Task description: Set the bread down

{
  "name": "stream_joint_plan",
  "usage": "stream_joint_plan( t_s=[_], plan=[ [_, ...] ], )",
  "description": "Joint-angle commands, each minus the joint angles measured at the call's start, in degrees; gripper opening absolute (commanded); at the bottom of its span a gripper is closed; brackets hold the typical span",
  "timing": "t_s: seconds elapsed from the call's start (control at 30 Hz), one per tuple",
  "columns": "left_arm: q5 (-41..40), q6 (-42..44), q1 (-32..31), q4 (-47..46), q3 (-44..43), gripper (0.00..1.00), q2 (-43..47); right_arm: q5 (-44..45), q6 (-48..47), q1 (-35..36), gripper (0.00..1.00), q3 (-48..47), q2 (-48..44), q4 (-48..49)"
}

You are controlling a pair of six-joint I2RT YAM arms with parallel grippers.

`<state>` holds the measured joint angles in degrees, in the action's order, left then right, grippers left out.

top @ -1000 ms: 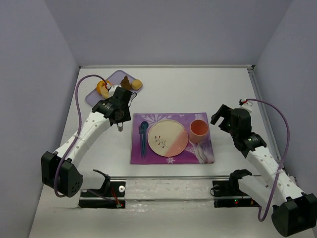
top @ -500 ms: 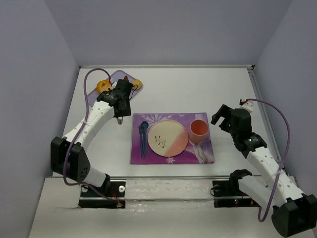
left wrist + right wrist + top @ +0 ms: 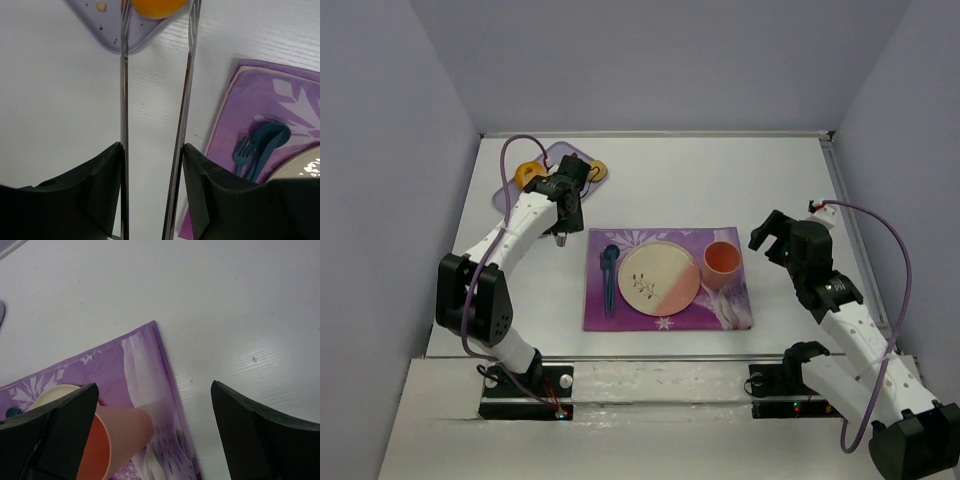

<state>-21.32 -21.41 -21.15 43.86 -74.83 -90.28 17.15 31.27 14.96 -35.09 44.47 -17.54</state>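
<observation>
The bread [image 3: 157,6] is a smooth orange-golden roll at the near right corner of the lavender tray [image 3: 107,30]; in the top view the bread [image 3: 597,170] shows beside my left gripper [image 3: 570,187]. My left gripper [image 3: 151,147] is shut on a pair of long metal tongs [image 3: 185,80]. The tong tips flank the bread on both sides; I cannot tell whether they press it. The cream and pink plate [image 3: 659,276] lies on the purple mat [image 3: 670,322]. My right gripper [image 3: 770,235] is open and empty above the mat's right edge [image 3: 162,355].
A ring-shaped pastry [image 3: 530,172] lies on the tray's left side. A teal fork and spoon [image 3: 609,270] lie on the mat left of the plate, also in the left wrist view [image 3: 260,145]. A pink cup [image 3: 722,262] stands right of the plate, close under my right gripper [image 3: 120,437].
My left arm has lowered the tongs over the tray so their tips now flank the bread. The right arm has barely moved.
</observation>
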Motion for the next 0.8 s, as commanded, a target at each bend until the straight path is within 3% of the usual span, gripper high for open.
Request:
stream_joint_plan(
  t_s=[0.0,0.27,0.43,0.57,0.67,0.77],
  plan=[
    [-1.3,0.9,3.2,-0.1,-2.9,0.54,-0.5,1.6,-0.7,-0.1,1.0,-0.4,-0.7,2.2],
    [1.8,2.2,3.7,-1.7,-3.0,0.5,0.7,1.5,-0.4,-0.1,1.0,-0.7,0.3,2.2],
    [4.7,2.6,3.7,-2.3,-2.9,0.42,2.4,1.5,-0.3,-0.1,1.0,-0.7,0.7,2.2],
    [5.4,2.4,3.7,-2.3,-2.6,0.32,4.1,1.3,-0.2,-0.1,1.0,-0.9,1.2,2.2],
    [5.6,1.9,3.7,-1.8,-3.0,0.16,5.4,1.1,-0.2,-0.1,1.0,-0.9,1.6,2.2],
    [6.1,1.3,3.6,-1.4,-3.2,0.06,6.9,0.7,-0.2,-0.1,1.0,-1.0,1.8,2.2]
  ],
)
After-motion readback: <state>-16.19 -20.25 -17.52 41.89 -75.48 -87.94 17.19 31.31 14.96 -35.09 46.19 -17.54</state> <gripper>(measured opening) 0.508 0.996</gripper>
